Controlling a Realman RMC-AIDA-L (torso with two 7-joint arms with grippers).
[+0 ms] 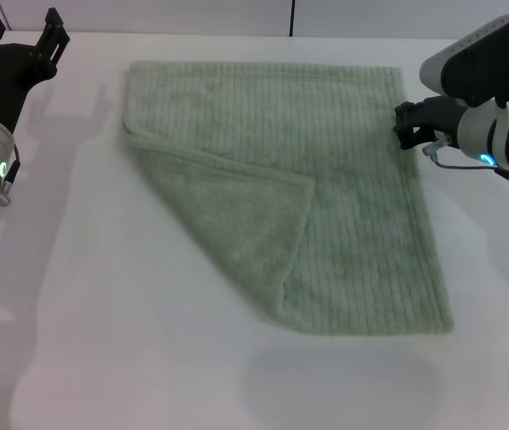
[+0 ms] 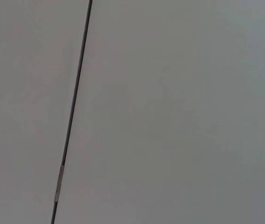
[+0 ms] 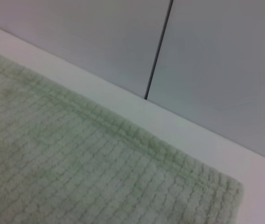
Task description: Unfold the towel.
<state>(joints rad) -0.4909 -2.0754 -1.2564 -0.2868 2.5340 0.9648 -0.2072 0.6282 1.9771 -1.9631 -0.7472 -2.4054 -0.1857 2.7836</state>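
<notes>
Nearest to you, the towel [image 1: 326,215] lies flat on the table [image 1: 102,358], with its left corner folded over as a triangle flap [image 1: 237,215]. Farther back, the right gripper [image 1: 407,125] is just beside the towel's far right corner; you cannot tell if it is open, or if it holds anything. The left gripper [image 1: 23,43] waits far left, open and empty. If you pinch both layers at the flap, the whole towel may drag and not unfold.

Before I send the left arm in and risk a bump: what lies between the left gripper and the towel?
Only bare white table, seen in the head view, separates the left gripper from the towel.
</notes>
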